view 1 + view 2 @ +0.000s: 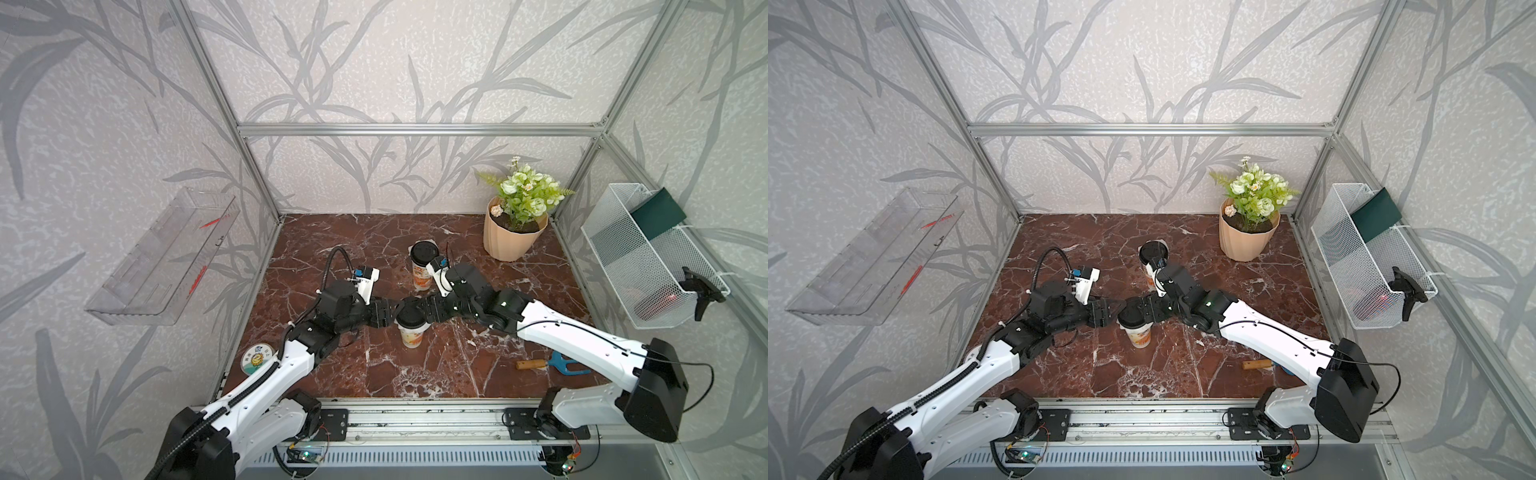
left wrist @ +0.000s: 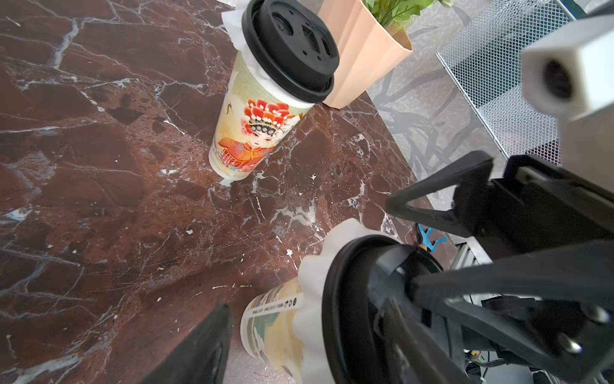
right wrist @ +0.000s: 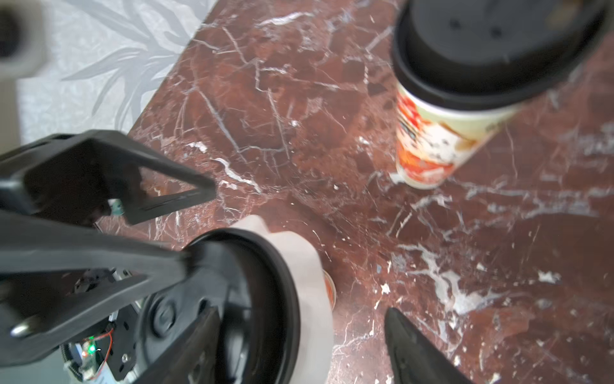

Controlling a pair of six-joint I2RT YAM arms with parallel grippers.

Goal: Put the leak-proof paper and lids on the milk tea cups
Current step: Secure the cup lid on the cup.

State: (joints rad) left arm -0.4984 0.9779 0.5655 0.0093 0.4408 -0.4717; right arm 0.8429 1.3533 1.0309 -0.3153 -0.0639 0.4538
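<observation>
Wrap-up stage, I think: paper [image 2: 310, 286] already sits on both cups, frilly white edge poking out under each black lid [image 1: 409, 319]. The near cup [image 1: 411, 334] is mid-frame in both top views, the far cup [image 1: 422, 276] just above. Both the left gripper [image 3: 199, 226] and right gripper [image 2: 400, 244] hang open, empty, at the near lid. Next: back off gently.

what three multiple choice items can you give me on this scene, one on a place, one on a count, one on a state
1. Where does the plant pot stand? A front left corner; B far right corner; C between the cups.
2. How many cups wear black lids? A none; B one; C two.
3. The far cup is: A upright; B on its side; C upside down.
B: the pot sits far back, on the right.
C: the far cup and the near cup each carry a lid.
A: it stands on its base, lid up.
</observation>
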